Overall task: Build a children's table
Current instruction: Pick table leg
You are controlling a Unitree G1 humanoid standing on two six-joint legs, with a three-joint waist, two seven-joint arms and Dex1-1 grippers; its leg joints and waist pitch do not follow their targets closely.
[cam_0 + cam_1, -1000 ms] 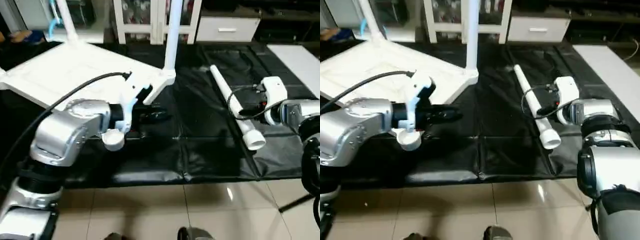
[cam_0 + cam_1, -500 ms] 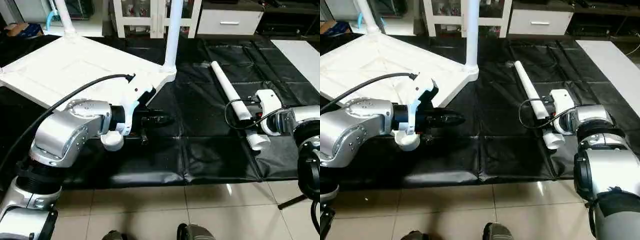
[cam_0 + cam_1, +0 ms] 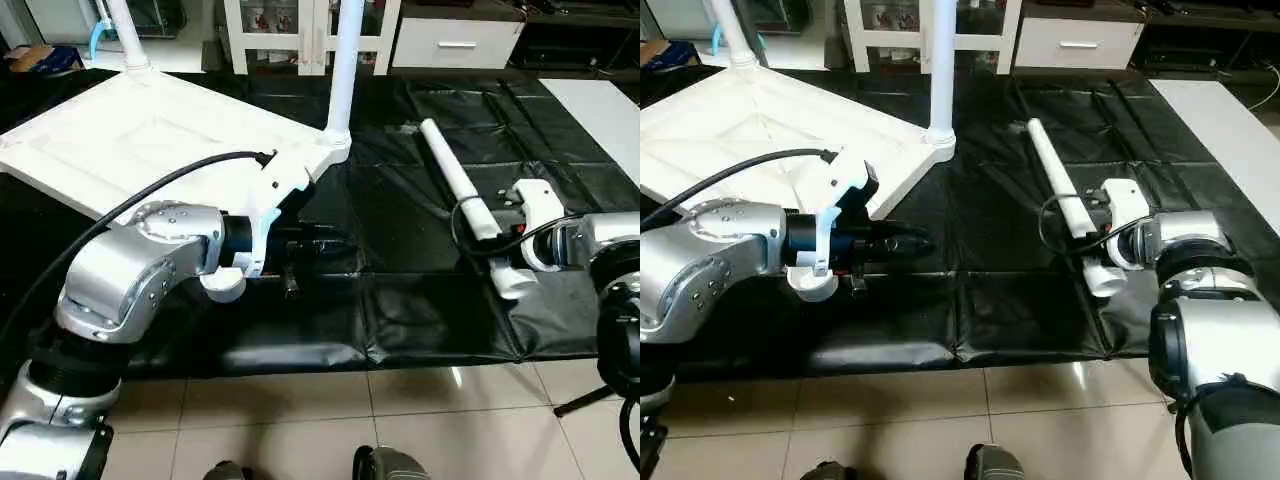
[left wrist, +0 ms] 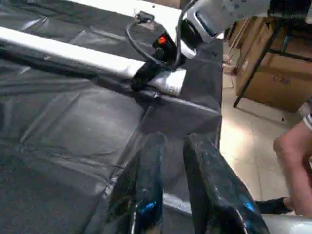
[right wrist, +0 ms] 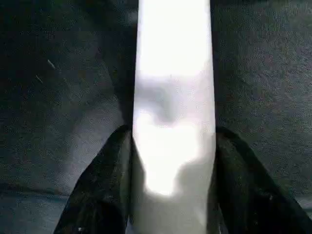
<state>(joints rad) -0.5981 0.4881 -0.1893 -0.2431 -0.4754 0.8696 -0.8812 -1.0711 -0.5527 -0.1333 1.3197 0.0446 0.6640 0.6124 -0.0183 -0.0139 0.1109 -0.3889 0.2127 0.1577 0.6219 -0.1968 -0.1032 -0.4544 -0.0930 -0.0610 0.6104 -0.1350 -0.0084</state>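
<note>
The children's table lies upside down at the back left: its white tabletop [image 3: 150, 130] shows a ribbed underside, and two white legs [image 3: 345, 60] stand upright in its corner sockets. A loose white leg [image 3: 455, 175] lies on the black cover at the right. My right gripper [image 3: 492, 250] sits over this leg near its wide end. In the right wrist view its two black fingers [image 5: 109, 175] press against both sides of the tube. My left gripper [image 3: 335, 240] hovers low over the cover in front of the tabletop's near corner, fingers slightly apart and empty [image 4: 170, 139].
The black cover [image 3: 400, 300] ends at a tiled floor [image 3: 300, 420] in front. White shelving [image 3: 290, 30] and a drawer unit [image 3: 455, 40] stand behind. A white board [image 3: 600, 110] lies at the far right. In the left wrist view, a person's hand [image 4: 292, 146] and cardboard boxes [image 4: 273, 73] show.
My right gripper has settled lower onto the loose leg and its fingers have drawn in against it. The left arm holds about the same place. The camera has tilted.
</note>
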